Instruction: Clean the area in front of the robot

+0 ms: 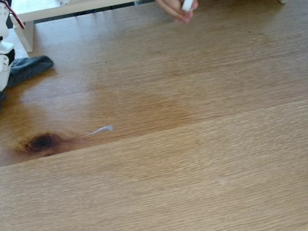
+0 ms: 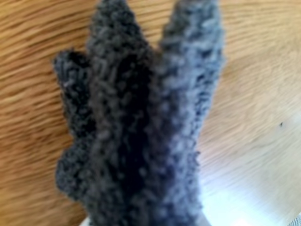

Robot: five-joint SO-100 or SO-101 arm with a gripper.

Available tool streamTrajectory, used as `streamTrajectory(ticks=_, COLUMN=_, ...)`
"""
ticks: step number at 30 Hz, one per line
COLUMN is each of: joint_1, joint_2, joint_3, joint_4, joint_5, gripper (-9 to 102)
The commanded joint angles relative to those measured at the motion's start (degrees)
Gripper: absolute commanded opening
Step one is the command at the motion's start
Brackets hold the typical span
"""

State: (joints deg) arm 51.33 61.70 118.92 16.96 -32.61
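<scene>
In the fixed view, my white arm [image 1: 5,53] is cut off at the left edge, by a grey cloth [image 1: 29,68]. A small wet streak [image 1: 100,129] lies on the oak tabletop [image 1: 202,159] near a dark knot [image 1: 42,142]. A hand [image 1: 177,9] peeks in on top.

In the wrist view, the fuzzy cloth [image 2: 141,122] covers my claw, so I cannot tell if it is wide or narrow.

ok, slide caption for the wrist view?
Grey fuzzy cloth covering the gripper, over the oak tabletop.

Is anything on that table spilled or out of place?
Yes. A small pale streak of liquid lies on the wooden table, just right of a dark knot. At the top edge, a hand holds something white. A grey cloth lies beside the robot arm.
</scene>
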Motion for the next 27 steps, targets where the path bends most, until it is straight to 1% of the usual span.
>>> streamTrajectory(ticks=1, joint_1=-4.22, joint_2=10.81, joint_3=-0.62, joint_4=5.45, joint_5=4.04, gripper=0)
streamTrajectory(ticks=7, joint_1=-15.21, joint_2=27.86, joint_3=-0.62, joint_4=16.00, joint_5=10.28, gripper=0)
streamTrajectory(ticks=13, joint_1=-28.56, joint_2=44.12, joint_3=-0.70, joint_4=25.14, joint_5=13.36, gripper=0)
streamTrajectory(ticks=19, joint_1=-45.53, joint_2=51.68, joint_3=-0.62, joint_4=33.22, joint_5=18.90, gripper=0)
streamTrajectory(ticks=23, joint_1=-57.57, joint_2=49.66, joint_3=-0.62, joint_4=34.98, joint_5=24.96, gripper=0)
streamTrajectory(ticks=25, joint_1=-61.61, joint_2=45.00, joint_3=-0.62, joint_4=33.13, joint_5=27.07, gripper=0)
streamTrajectory(ticks=27, joint_1=-63.81, joint_2=38.50, joint_3=-0.79, joint_4=29.09, joint_5=28.13, gripper=0)
